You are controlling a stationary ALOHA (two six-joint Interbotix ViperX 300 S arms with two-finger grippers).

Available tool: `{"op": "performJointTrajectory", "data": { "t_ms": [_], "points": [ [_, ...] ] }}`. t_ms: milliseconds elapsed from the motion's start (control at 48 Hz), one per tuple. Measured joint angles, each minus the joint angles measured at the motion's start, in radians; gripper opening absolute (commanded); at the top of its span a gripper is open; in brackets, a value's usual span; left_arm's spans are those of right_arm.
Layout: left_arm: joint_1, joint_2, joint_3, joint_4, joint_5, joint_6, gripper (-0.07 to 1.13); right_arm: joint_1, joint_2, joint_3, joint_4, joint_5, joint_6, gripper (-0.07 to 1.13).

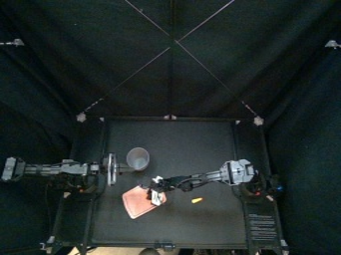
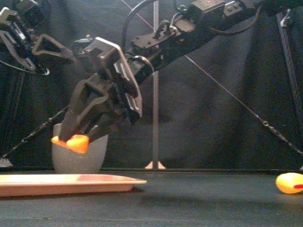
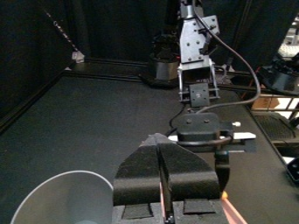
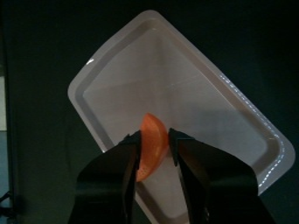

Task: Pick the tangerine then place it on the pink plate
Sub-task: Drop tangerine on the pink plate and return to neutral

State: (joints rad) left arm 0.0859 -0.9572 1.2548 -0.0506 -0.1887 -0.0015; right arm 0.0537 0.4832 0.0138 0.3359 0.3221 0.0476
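Right hand point(image 4: 156, 147): clamped on tangerine point(image 4: 152, 129), above pink plate point(image 4: 205, 83), 7 o'clock of worktop point(image 1: 213, 159)
Left hand point(image 3: 167, 179): closed, empty, 9 o'clock
Advice: lower close, then release gently

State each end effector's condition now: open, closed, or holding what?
Left end effector: closed, empty.
Right end effector: closed on the tangerine, above the pink plate.

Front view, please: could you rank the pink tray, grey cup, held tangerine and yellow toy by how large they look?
1. pink tray, the widest by far.
2. grey cup, partly hidden.
3. tangerine and yellow toy look about alike, so they are not ranked against each other.
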Motion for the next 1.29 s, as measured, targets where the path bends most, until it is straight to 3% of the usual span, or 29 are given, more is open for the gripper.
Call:
{"op": "performJointTrajectory", "data": {
  "t_ms": [312,583,729,1083,1292],
  "points": [
    [0.005,-0.002,0.009,0.002,0.000,0.000,0.01,0.000,0.028,-0.020,0.002,-0.058,0.002,0.88],
    [0.006,0.000,0.017,0.000,0.000,0.000,0.01,0.000,0.008,0.028,-0.006,-0.071,-0.003,0.88],
    [0.006,0.000,0.017,0.000,0.002,0.000,0.01,-0.002,-0.106,0.152,-0.014,-0.153,-0.006,0.88],
    [0.011,0.000,0.018,0.000,0.000,0.002,0.01,-0.014,-0.443,0.568,-0.112,-0.589,-0.012,0.88],
    [0.015,-0.002,0.018,0.000,0.000,0.002,0.01,-0.057,-0.580,0.721,-0.181,-0.681,-0.011,0.88]
  ]
}}
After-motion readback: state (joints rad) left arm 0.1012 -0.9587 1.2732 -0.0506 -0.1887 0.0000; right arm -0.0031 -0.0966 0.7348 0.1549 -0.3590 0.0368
